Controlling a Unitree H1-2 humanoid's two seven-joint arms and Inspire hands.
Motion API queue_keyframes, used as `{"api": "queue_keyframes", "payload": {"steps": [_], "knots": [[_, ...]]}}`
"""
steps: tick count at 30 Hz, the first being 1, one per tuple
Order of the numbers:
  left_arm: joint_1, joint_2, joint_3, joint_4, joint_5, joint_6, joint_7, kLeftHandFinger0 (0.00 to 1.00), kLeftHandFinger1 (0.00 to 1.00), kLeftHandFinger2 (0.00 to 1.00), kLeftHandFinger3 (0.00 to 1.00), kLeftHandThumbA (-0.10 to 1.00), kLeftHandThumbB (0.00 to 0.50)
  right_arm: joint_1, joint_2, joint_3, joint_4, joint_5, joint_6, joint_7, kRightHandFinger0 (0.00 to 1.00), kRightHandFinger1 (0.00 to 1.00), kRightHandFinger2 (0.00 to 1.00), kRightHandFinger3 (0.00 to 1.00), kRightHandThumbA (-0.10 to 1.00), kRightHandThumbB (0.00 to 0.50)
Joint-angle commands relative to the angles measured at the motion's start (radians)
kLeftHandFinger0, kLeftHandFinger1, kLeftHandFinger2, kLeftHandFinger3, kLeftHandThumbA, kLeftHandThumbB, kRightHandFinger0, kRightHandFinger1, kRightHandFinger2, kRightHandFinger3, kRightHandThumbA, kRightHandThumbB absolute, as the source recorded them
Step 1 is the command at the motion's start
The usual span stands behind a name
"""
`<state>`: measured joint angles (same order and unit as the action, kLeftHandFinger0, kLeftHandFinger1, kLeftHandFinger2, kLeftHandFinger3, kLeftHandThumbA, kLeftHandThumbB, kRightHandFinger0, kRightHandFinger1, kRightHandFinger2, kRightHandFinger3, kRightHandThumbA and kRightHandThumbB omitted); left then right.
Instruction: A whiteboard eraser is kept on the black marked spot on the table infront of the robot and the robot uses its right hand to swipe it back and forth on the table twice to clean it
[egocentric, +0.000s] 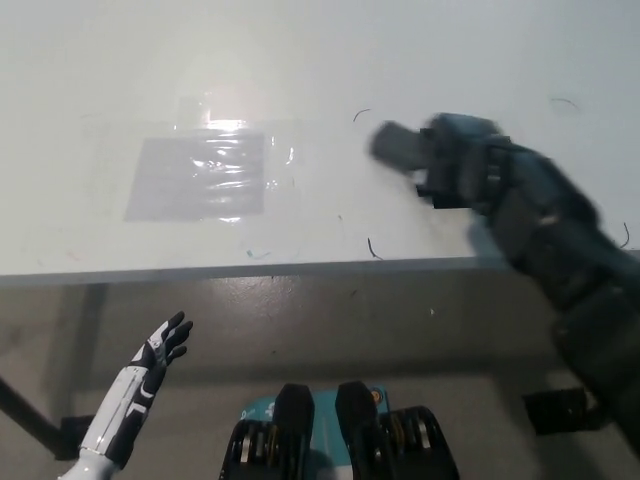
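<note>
My black right hand (470, 160) is shut on the grey whiteboard eraser (400, 146), whose end sticks out to the left of the fingers. Hand and eraser are motion-blurred over the white table (300, 60), above the black marked spot (432, 188), which the hand mostly hides. The white left hand (160, 345) rests open below the table's front edge at lower left, holding nothing.
A shiny taped transparent sheet (200, 175) lies on the table's left middle. Small pen marks (371, 248) dot the surface near the front edge (250, 272). Under the table I see the floor and a table leg (25, 415).
</note>
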<state>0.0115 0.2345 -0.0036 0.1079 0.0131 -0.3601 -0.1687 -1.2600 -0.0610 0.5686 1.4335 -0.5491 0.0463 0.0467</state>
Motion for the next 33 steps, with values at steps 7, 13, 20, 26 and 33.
{"api": "queue_keyframes", "payload": {"steps": [7,13,20,26,33], "knots": [[-0.026,0.024,0.009,-0.014,-0.036,-0.027,-0.022,1.00,1.00,1.00,1.00,1.00,0.433,-0.182,0.184,0.021,-0.031,-0.022,-0.032,0.040,0.03,0.04,0.11,0.24,0.28,0.225],[-0.030,0.037,0.019,-0.029,-0.046,-0.015,-0.030,1.00,1.00,1.00,1.00,1.00,0.453,-0.138,0.137,0.027,-0.020,-0.021,-0.035,0.025,0.00,0.00,0.08,0.29,0.20,0.229],[-0.040,0.047,0.014,-0.041,-0.047,0.000,-0.036,1.00,1.00,1.00,1.00,1.00,0.462,-0.077,0.019,0.030,-0.017,-0.027,-0.039,0.004,0.02,0.20,0.33,0.21,0.17,0.205],[-0.055,0.051,0.011,-0.042,-0.041,0.007,-0.039,1.00,1.00,1.00,1.00,1.00,0.472,-0.027,-0.057,0.059,-0.014,-0.059,-0.015,0.014,0.14,0.49,0.72,0.35,0.11,0.175],[-0.071,0.061,0.014,-0.045,-0.032,0.012,-0.045,1.00,1.00,1.00,1.00,1.00,0.467,0.055,-0.122,0.115,-0.009,-0.102,-0.015,0.010,0.27,0.33,0.36,0.44,0.12,0.213]]}}
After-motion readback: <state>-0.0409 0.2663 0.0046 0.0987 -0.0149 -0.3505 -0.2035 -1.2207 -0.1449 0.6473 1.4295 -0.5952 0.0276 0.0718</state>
